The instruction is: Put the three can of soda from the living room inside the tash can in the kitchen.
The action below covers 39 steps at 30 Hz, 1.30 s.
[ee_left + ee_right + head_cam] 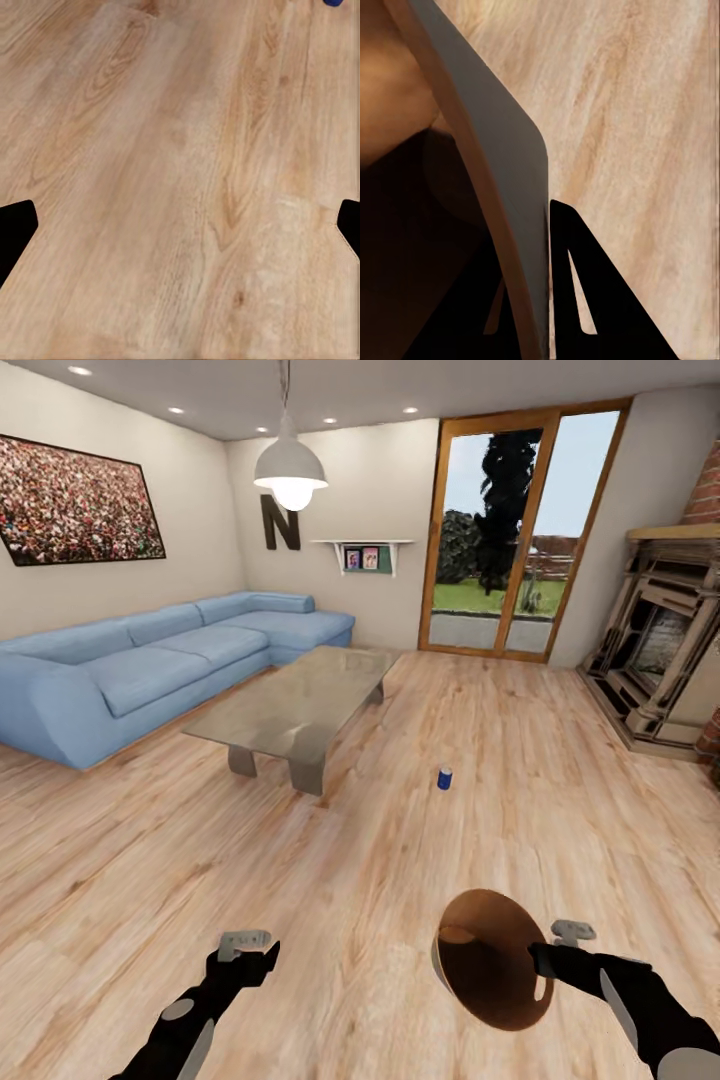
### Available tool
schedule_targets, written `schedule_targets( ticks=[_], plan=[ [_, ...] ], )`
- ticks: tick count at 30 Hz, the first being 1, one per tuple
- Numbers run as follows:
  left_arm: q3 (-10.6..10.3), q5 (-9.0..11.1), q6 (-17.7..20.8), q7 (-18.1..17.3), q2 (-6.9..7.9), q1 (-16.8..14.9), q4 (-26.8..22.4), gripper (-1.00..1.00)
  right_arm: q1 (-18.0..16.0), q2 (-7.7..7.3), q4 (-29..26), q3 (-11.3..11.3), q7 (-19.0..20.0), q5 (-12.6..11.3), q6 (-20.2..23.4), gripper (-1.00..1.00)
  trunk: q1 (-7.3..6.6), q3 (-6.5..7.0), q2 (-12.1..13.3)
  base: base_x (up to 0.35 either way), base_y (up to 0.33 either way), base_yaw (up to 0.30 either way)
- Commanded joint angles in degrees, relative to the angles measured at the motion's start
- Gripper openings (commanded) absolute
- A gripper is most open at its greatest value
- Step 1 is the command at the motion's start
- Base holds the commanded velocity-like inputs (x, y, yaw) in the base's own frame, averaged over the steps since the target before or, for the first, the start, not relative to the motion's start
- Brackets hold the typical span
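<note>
My right pincer (543, 960) clamps the trash can's (490, 970) rim; my left pincer (245, 950) hangs open over the wood floor (400, 840). A blue soda can (445, 779) stands ahead, beside the glass tabletop (295, 705), with the blue sofa (150, 670) beyond.

The small blue can (445, 779) on the floor is too distant to read any label and shows in the left wrist view only as a sliver at the picture's edge, while the right claw (541, 960) hides part of the trash can's (470, 950) rim, and the fireplace (665, 650) is cut off by the frame's edge.
</note>
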Motion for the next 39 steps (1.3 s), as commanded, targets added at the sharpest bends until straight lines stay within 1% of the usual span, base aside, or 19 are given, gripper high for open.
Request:
schedule_targets(
  ticks=[1,6,14,20,31,39],
  plan=[
    [-0.01,-0.02,-0.58,-0.02,-0.02,0.0,0.85,1.0,-0.03,-0.01,-0.08,-0.33,0.27,-0.89,0.24,-1.0,0.0,0.01,0.0,0.243,-0.232,-0.083],
    [-0.08,-0.13,-1.45,-0.33,-0.08,-0.04,2.49,1.0,-0.02,-0.05,-0.11,-0.7,0.32,-0.87,0.27,-1.0,0.0,0.01,0.0,0.19,-0.255,-0.037],
    [-0.1,-0.13,-1.58,-0.54,-0.09,-0.05,3.1,1.0,0.02,0.15,-0.12,-0.76,0.31,-0.91,0.11,-1.0,0.0,0.01,0.0,0.145,-0.272,-0.004],
    [-0.05,-0.14,-1.59,-2.7,-0.09,-0.07,3.4,1.0,0.02,0.29,-0.05,-0.76,0.17,-0.91,0.25,-1.0,0.0,0.01,0.0,0.141,-0.274,-0.03],
    [0.02,-0.15,-1.59,-4.79,-0.08,-0.09,3.52,1.0,0.03,0.33,-0.03,-0.77,0.22,-0.93,0.21,-1.0,0.0,0.01,0.0,0.179,-0.26,-0.217],
    [0.07,-0.14,-1.5,-5.4,-0.09,-0.1,3.55,1.0,0.03,0.47,-0.03,-0.75,0.2,-0.93,-0.21,-1.0,0.0,0.01,0.0,0.3,-0.123,-0.228]
  ],
)
